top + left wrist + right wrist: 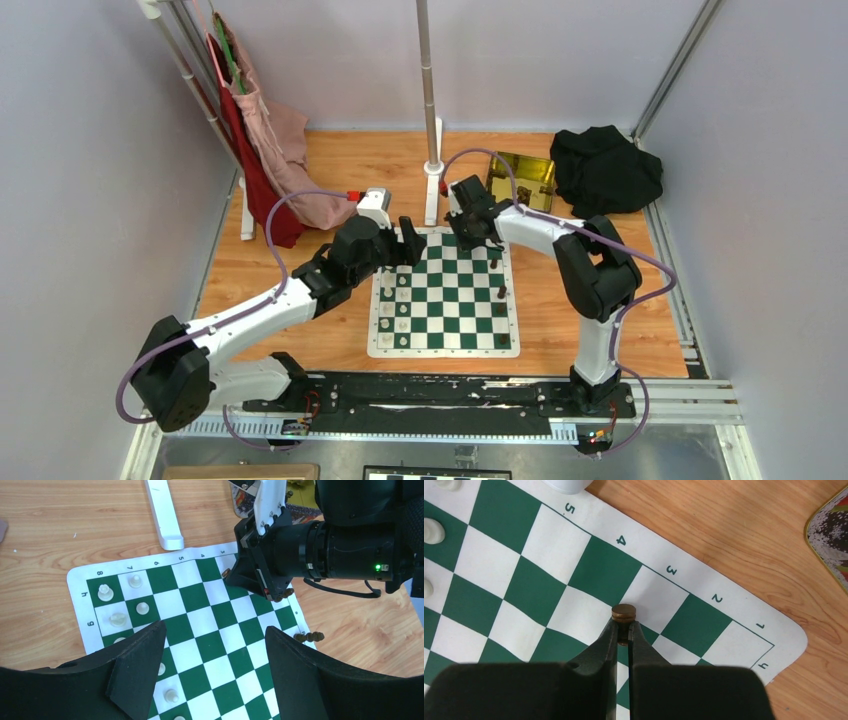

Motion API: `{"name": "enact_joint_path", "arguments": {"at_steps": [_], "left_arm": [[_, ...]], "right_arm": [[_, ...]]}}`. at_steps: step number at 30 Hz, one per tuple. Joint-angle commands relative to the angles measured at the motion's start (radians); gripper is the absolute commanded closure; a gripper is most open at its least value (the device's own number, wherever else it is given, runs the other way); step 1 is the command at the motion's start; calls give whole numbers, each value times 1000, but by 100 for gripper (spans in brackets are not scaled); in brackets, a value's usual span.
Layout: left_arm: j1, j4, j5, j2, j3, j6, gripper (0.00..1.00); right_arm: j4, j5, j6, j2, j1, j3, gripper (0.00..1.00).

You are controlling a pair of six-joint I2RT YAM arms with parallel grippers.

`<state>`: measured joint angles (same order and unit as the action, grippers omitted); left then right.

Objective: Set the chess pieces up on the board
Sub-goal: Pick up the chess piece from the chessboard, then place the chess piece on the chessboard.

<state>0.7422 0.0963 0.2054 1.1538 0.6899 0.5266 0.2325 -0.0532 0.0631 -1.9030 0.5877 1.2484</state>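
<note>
The right gripper [623,632] is clamped on a small dark brown round-topped chess piece [623,612]. The piece stands between its fingertips at their 12 o'clock end, over the flat green-and-white chessboard [549,545] near edge mark 3. The left gripper [215,630] hovers with its jaws spread wide over the board's 11 o'clock corner.

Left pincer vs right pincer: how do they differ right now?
1. The left black two-finger pincer stands open; the right black two-finger pincer is shut.
2. The left holds nothing; the right pinches a small dark brown chess piece just under its round top.
3. The left is near the cream-white pieces; the right is by the edge numerals 3 and 4.
Shared: both are over the green-and-white chessboard.
</note>
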Motion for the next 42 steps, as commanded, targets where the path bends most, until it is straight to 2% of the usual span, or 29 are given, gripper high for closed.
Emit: {"name": "enact_joint_path", "arguments": {"at_steps": [1,8,10,15,23,30,42], "left_arm": [[2,31,11,-16,28,-11,22],[2,20,10,-75,1,-3,22],[2,12,18,-107,-11,-1,22],[2,-7,26,-198,-43,16,22],[2,-21,15,-272,-62,35,23],[3,-27,12,-269,-60,35,23],[3,-27,23,-245,-56,32,23]], "right_arm": [[77,13,-26,59,-8,54,100],[238,51,-59,129,16,114,100],[348,93,-98,129,33,154,100],[631,100,-120,81,57,297,100],[904,28,-156,-79,117,427,100],[959,7,-184,-219,161,441,100],[995,9,-212,-294,162,501,100]]}}
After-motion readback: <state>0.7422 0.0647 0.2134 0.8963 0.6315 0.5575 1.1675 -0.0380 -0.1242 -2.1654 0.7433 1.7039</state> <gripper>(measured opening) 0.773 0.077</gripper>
